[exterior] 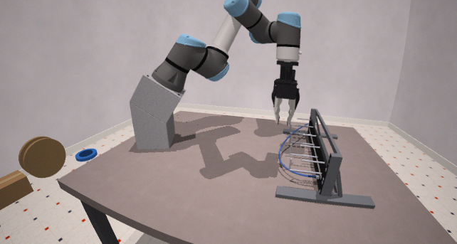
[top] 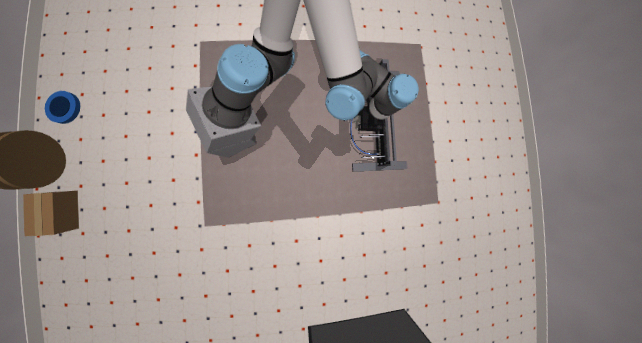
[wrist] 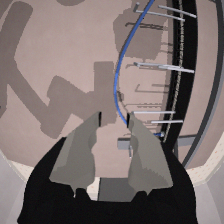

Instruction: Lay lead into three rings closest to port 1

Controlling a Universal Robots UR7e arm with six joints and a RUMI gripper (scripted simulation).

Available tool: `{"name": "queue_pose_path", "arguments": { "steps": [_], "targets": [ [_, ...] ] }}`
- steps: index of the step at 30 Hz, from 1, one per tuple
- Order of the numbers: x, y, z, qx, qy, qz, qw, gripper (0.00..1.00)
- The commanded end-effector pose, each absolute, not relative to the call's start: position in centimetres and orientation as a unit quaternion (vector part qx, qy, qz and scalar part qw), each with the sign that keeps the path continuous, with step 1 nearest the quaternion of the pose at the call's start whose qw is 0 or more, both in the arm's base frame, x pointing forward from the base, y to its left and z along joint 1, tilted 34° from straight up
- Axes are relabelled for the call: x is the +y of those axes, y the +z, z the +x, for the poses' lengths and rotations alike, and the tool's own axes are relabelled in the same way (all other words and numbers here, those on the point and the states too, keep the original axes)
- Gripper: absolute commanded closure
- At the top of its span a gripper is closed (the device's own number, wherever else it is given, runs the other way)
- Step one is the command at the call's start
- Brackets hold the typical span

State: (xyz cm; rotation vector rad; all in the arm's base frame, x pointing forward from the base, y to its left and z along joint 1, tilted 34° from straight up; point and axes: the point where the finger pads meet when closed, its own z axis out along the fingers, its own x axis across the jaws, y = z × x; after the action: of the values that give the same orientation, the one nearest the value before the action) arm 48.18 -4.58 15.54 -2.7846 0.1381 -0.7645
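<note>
The dark free-standing rack stands upright on the brown table's right part, and also shows in the top view. Steel ring arms stick out from it toward the arm. The blue lead bows out from the rack in a loop, plugged in at the near end low down. My gripper hangs pointing down just above the rack's far end, fingers partly open with nothing between them. In the wrist view the lead runs below the gap between the fingertips, beside the ring arms.
The arm's grey base block stands at the table's back left. On the floor to the left are a blue ring, a brown disc and a cardboard box. A dark box sits at the lower edge of the top view.
</note>
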Motion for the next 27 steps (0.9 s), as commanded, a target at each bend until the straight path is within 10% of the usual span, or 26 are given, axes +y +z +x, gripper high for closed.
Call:
{"name": "queue_pose_path", "arguments": {
  "steps": [1,27],
  "targets": [
    [-4.59,15.57,48.19,0.047,-0.263,-0.956,0.125,0.80],
    [-4.35,14.62,48.78,0.047,-0.263,-0.956,0.125,0.80]
  ]
}}
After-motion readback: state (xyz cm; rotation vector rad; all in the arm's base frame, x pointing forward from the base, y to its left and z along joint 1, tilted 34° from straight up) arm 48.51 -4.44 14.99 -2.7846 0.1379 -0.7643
